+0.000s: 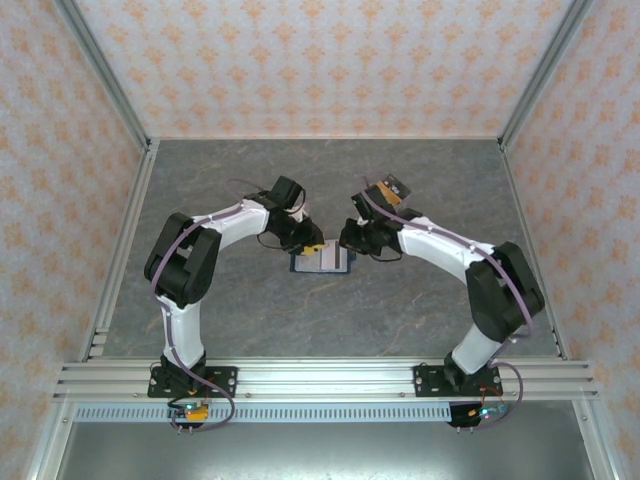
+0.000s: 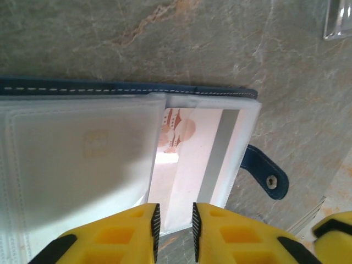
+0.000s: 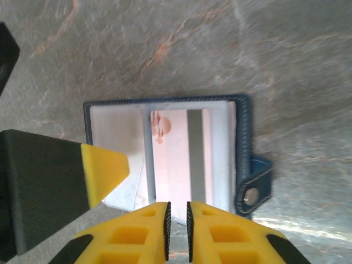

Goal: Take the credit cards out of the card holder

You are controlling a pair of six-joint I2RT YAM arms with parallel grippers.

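Observation:
The card holder [image 1: 322, 262] lies open on the grey table between both arms, its navy-blue edge [image 2: 110, 88] [image 3: 245, 132] and closure tab [image 2: 267, 176] [image 3: 253, 190] showing. A pinkish credit card [image 2: 190, 159] [image 3: 176, 159] with a grey stripe sits in a clear sleeve. Frosted sleeves cover the holder's left part. My left gripper [image 1: 308, 243] [image 2: 175, 220] hovers at the sleeve's near edge, jaws a little apart with bare table between them. My right gripper [image 1: 352, 240] [image 3: 177, 217] is at the same card's near edge with only a narrow slit between its pads. One yellow left finger [image 3: 104, 170] rests over the sleeves.
Patterned walls close the table on three sides, with metal posts at the corners [image 1: 110, 110]. An aluminium rail [image 1: 320, 375] carries the arm bases along the front. Bare grey table [image 1: 320, 180] stretches behind and beside the holder, except for a clear box behind it to the right.

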